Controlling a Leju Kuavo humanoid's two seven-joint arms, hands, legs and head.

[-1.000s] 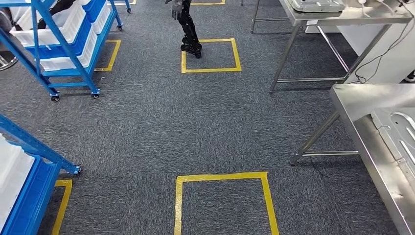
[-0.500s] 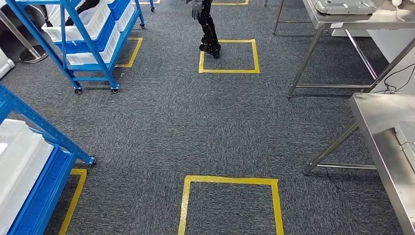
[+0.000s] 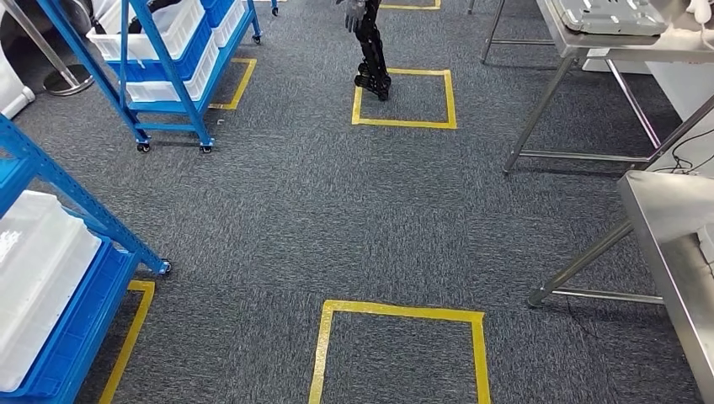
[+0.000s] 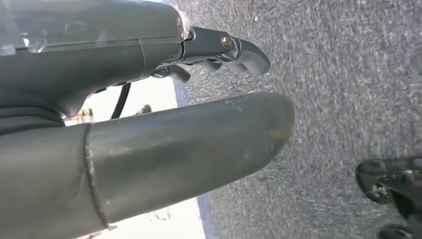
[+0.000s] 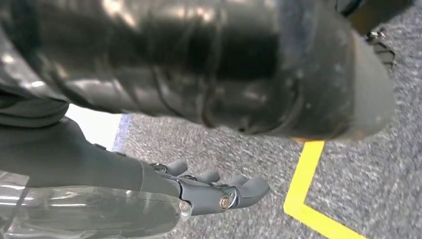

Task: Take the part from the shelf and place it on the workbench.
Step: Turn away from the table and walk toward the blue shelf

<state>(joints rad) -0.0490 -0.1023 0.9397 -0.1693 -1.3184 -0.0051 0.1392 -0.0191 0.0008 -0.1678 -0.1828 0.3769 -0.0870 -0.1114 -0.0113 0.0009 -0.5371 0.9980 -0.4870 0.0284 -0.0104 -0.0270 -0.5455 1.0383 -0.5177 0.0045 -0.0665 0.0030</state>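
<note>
A blue shelf rack (image 3: pixel 80 210) stands close on my left, with a white bin (image 3: pixel 38 269) in a blue tray. A steel workbench (image 3: pixel 669 223) runs along the right edge. My left hand (image 4: pixel 124 64) hangs over the carpet, thumb and fingers apart, nothing in it. Seen from its wrist, my right hand (image 5: pixel 99 159) also hangs with fingers spread and holds nothing. I cannot tell which item on the shelf is the part.
A second blue rack (image 3: pixel 168 67) with white bins stands at the far left. Another steel bench (image 3: pixel 589 46) at the far right carries a grey panel (image 3: pixel 610 15). Another robot's dark legs (image 3: pixel 372 59) stand on a far yellow floor square. A nearer yellow square (image 3: pixel 400 316) lies ahead.
The whole picture has slid to the right, so the camera has turned left. More of the near blue rack shows, and less of the right workbench. The hands are not seen earlier.
</note>
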